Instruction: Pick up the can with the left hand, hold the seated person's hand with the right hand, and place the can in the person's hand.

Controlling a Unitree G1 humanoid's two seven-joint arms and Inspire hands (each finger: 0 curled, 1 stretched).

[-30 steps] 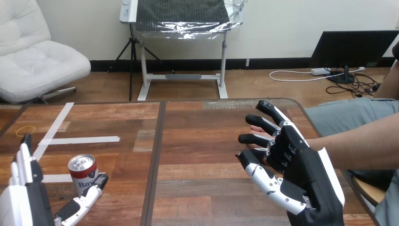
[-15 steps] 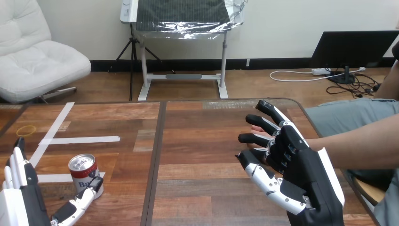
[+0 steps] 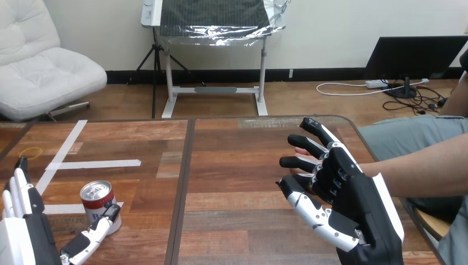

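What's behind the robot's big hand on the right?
The person's hand: fingertips peek out past the right hand. The palm is covered, so any touching is hidden.

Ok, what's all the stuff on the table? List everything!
table: one, brown wood, across the view.
can: one, red and white, upright on the table's left part.
tape strips: three, white, table's left part.
ring: one, yellow, near the table's left edge.
person's hand: one, right side, mostly behind the right hand.
left hand: one, black and white, bottom left, open, thumb at the can's side.
right hand: one, black and white, open, over the person's hand.
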